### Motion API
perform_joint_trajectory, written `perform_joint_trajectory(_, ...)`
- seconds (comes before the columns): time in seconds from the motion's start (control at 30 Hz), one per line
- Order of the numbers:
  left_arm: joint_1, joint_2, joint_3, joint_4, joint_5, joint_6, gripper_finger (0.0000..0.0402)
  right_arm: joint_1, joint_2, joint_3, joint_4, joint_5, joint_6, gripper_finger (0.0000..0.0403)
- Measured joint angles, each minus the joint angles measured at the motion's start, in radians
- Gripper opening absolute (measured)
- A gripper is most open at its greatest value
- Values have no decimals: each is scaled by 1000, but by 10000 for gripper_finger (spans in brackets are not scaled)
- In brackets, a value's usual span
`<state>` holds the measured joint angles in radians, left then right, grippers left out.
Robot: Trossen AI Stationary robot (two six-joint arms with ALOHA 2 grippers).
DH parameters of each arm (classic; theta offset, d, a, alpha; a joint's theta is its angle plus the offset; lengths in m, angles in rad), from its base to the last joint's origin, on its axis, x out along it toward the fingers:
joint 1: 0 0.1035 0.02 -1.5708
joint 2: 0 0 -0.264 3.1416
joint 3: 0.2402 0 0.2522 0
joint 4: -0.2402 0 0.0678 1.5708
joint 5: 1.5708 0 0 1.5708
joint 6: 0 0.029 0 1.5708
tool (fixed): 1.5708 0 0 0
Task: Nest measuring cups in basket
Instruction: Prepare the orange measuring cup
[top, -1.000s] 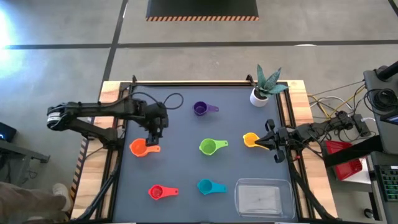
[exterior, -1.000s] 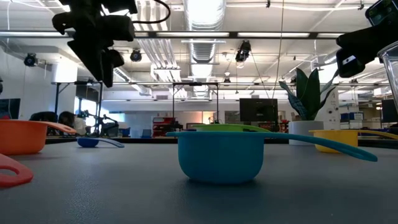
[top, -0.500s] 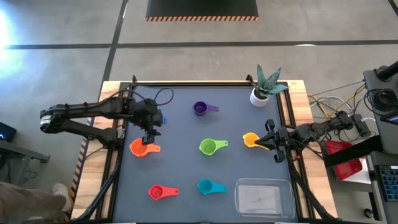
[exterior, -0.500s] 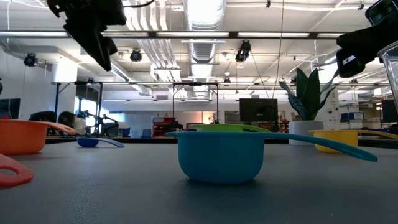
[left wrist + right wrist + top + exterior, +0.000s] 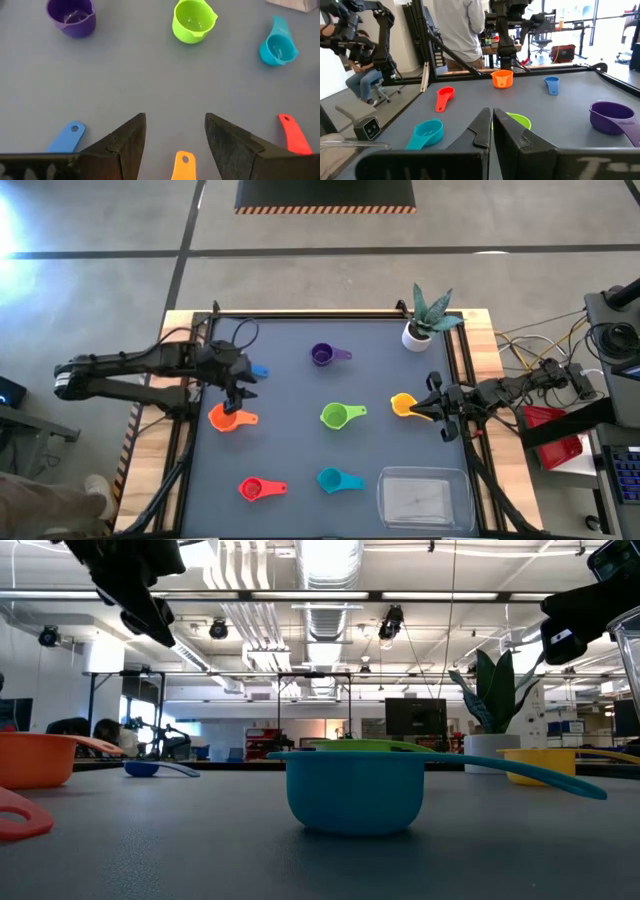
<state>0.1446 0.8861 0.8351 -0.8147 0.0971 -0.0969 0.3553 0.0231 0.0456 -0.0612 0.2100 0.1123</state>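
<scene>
Seven measuring cups rest upright on the dark table mat: blue (image 5: 258, 370), purple (image 5: 322, 355), orange (image 5: 222, 418), green (image 5: 335, 416), yellow (image 5: 402, 405), red (image 5: 251, 488) and teal (image 5: 330, 478). The clear basket (image 5: 425, 498) sits at the near right corner. My left gripper (image 5: 238, 390) hangs open, high above the orange cup; in the left wrist view the left gripper (image 5: 175, 135) has the orange cup's handle (image 5: 184, 165) showing between its fingers, far below. My right gripper (image 5: 436, 406) is shut and hovers just right of the yellow cup's handle.
A white plant pot (image 5: 418, 332) stands at the far right corner. Dark rails run along the table's left and right sides. Bare mat lies between the cups in the middle. A person stands beyond the table's left side in the right wrist view.
My left gripper has risen and drawn back a little toward the table's left edge, staying open. As the arm pulled back, the blue cup came into sight in the high view. No cup has moved.
</scene>
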Motion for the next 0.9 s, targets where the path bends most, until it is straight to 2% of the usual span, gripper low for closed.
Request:
perform_joint_trajectory(0.27, 0, -70, -98, 42, 0, -18, 187, 0, 0, 0, 0, 0, 0, 9)
perform_joint_trajectory(0.9, 0, -72, -113, 58, 30, -26, 187, 0, 0, 0, 0, 0, 0, 9)
